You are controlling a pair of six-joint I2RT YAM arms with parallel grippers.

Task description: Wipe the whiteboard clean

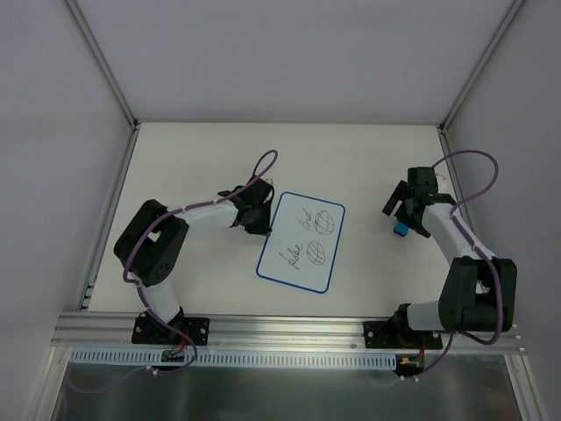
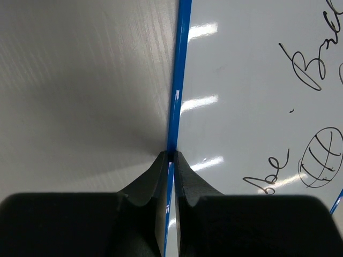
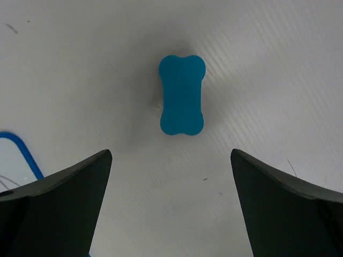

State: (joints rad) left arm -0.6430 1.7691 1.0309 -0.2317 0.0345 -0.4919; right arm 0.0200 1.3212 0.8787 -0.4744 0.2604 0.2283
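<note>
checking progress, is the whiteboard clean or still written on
Written on. The whiteboard carries black scribbles and two hatched circles, and the blue eraser lies ungrasped on the table.

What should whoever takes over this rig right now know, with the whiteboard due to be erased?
Left tool: shut on the blue left edge of the whiteboard, which is on the table.
Right tool: open and empty, above the blue eraser without touching it. The eraser lies on the table to the right of the board.
Done: board gripped at its edge.
Not done: no wiping; black writing and hatched circles are on the board.
Left: grasp the eraser, bring it to the board, wipe off all marks.
</note>
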